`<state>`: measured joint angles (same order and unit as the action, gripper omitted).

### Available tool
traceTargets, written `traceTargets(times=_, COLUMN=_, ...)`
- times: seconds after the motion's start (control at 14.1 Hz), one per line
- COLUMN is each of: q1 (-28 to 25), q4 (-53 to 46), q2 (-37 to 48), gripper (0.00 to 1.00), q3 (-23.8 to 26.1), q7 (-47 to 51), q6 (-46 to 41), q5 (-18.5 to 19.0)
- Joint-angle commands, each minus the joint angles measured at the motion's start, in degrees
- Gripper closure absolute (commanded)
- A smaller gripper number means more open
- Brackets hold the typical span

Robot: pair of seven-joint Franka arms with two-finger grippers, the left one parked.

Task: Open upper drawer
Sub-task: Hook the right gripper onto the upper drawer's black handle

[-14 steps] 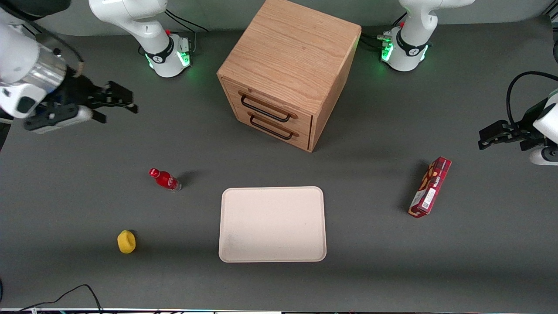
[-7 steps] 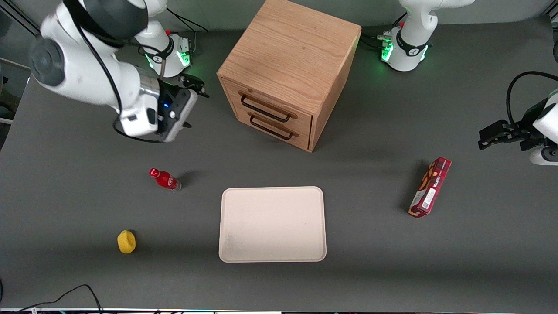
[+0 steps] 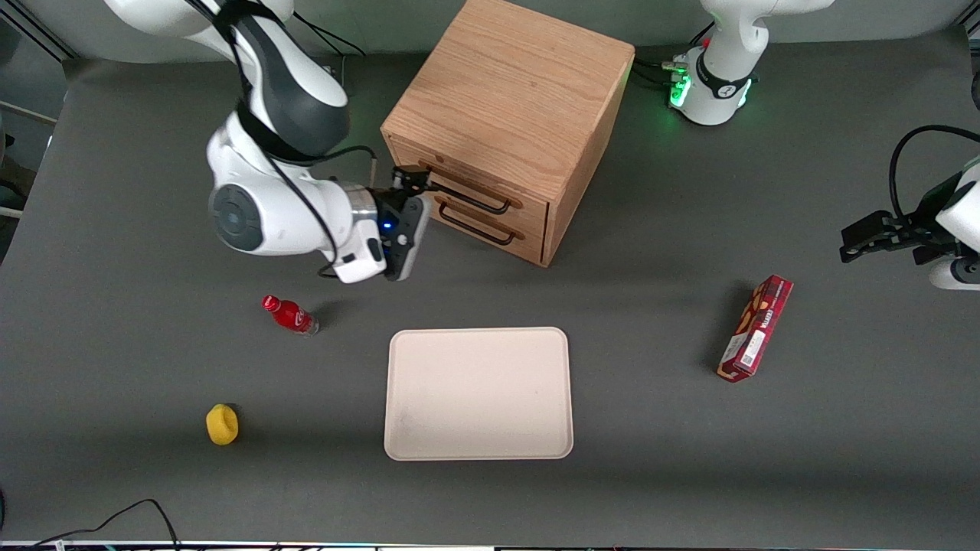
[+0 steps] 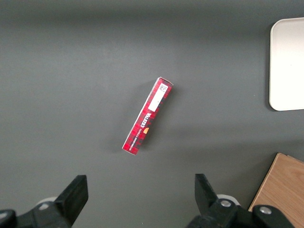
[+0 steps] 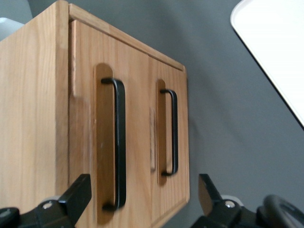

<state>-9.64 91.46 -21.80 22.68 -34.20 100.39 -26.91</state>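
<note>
The wooden cabinet (image 3: 509,99) stands at the back middle of the table. Its upper drawer (image 3: 490,186) is closed, with a black bar handle (image 3: 467,191); the like lower drawer (image 3: 501,223) sits just below it. My right gripper (image 3: 409,182) is open and empty, close in front of the drawer fronts at the handles' end toward the working arm. In the right wrist view the upper drawer (image 5: 137,118) and its handle (image 5: 119,142) lie between the spread fingers of the gripper (image 5: 143,186). The fingers (image 5: 78,192) touch nothing.
A white tray (image 3: 478,394) lies nearer the front camera than the cabinet. A red bottle (image 3: 291,315) and a yellow object (image 3: 222,425) lie toward the working arm's end. A red box (image 3: 756,329) lies toward the parked arm's end and shows in the left wrist view (image 4: 148,115).
My right arm has swung from the working arm's end of the table across to the cabinet front. The gripper now faces the drawer handles. The drawers have not moved.
</note>
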Motion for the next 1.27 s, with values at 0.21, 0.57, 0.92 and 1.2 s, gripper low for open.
traceTargets(times=0.21, q1=-1.5, q4=-1.3, q2=-4.0, gripper=0.0, q3=1.1, q7=-0.5, q6=1.8, q5=-0.1)
traceTargets(times=0.57, q1=-2.8, q4=0.2, q2=-4.6, gripper=0.0, q3=1.4, q7=-0.4, q6=4.3, q5=0.0)
traceTargets(times=0.92, q1=-3.4, q4=1.0, q2=-5.4, gripper=0.0, q3=1.8, q7=-0.4, q6=6.0, q5=0.1)
traceTargets(times=1.2, q1=-3.3, q4=0.8, q2=-7.8, gripper=0.0, q3=1.8, q7=-0.4, q6=8.3, q5=2.3)
